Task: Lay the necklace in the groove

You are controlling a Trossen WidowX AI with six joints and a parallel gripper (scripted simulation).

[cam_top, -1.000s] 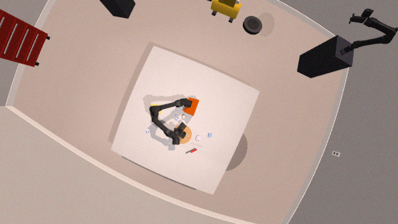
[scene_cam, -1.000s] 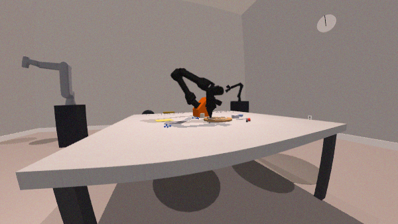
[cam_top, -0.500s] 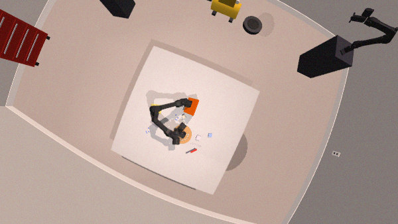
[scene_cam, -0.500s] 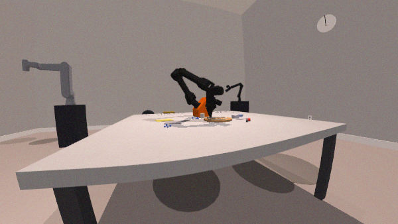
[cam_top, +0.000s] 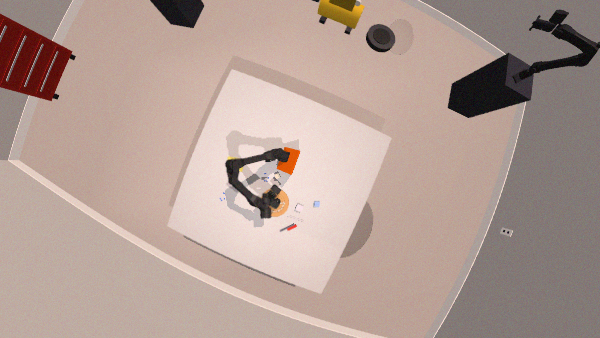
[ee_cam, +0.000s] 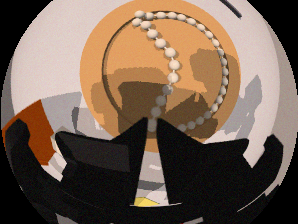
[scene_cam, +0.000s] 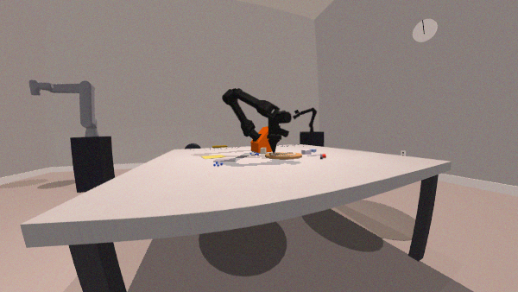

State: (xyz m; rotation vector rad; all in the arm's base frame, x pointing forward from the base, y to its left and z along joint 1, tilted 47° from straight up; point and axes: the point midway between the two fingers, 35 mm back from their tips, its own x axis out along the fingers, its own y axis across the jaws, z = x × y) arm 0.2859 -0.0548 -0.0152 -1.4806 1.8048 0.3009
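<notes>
The round orange-brown bead board [cam_top: 285, 200] [scene_cam: 296, 155] [ee_cam: 92, 65] lies flat on the table. In the wrist view, pearl beads [ee_cam: 225, 72] run along the groove on the top and right side. The left side of the groove shows as a bare dark line. From the top left, another stretch of the pearl bead necklace [ee_cam: 170, 52] cuts across the inside of the ring down to the fingertips. My gripper [ee_cam: 151, 122] [scene_cam: 274, 152] points down at the board's near edge and is shut on a bead at this stretch's lower end. The beads between the fingers and the lower right run are partly hidden.
The orange block [cam_top: 291, 161] [scene_cam: 260, 144] [ee_cam: 31, 131] stands by the arm's base. A red and dark pen-like thing [cam_top: 291, 227], a light blue block [cam_top: 316, 204] and a small whitish box [cam_top: 299, 207] lie near the board. Small blue pieces [cam_top: 222, 196] [scene_cam: 217, 164] and a yellow sheet [scene_cam: 212, 156] are also on the table.
</notes>
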